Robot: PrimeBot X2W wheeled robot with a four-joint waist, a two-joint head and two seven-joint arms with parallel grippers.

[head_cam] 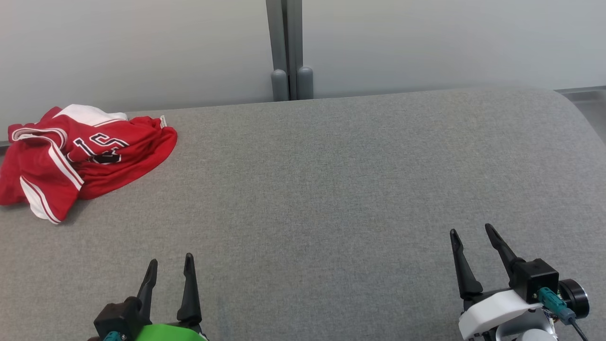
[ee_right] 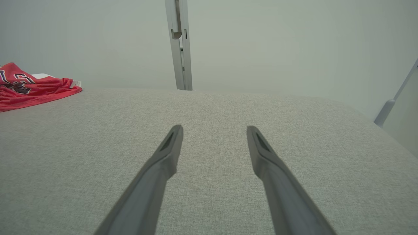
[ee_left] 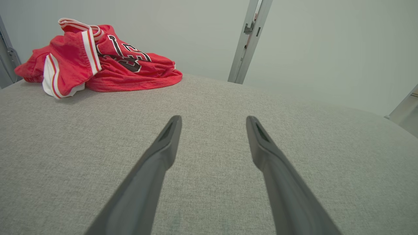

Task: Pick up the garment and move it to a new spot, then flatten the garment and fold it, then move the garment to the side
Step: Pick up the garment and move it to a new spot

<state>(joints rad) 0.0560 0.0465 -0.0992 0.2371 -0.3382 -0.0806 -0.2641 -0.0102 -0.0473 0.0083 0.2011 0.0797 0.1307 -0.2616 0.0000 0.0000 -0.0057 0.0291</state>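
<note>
Far to the left, the garment (head_cam: pixel 90 151), a red jersey with white trim and black-and-white numerals, lies in a crumpled heap at the back edge of the grey cloth-covered desk (head_cam: pixel 331 189). It sits ahead of the left jaws and off to their left, well apart from them. Part of it is folded over itself, and a white-striped hem is on the side nearest those jaws.

The left jaws stand wide open over the near side of the desk. Their two dark fingers (ee_left: pixel 156 169) are spread with bare grey cloth between them and nothing in their hold, the tips pointing toward the pale back wall (head_cam: pixel 426 42).

Between the two sets of jaws, beyond the desk's far edge, a grey upright post (head_cam: pixel 286 47) runs up that wall.

The right jaws, mounted on a white housing with a black block, are likewise spread wide and hold nothing, with desk cloth between their tips. From them the garment is far off to the left and ahead, across the open stretch of desk.
</note>
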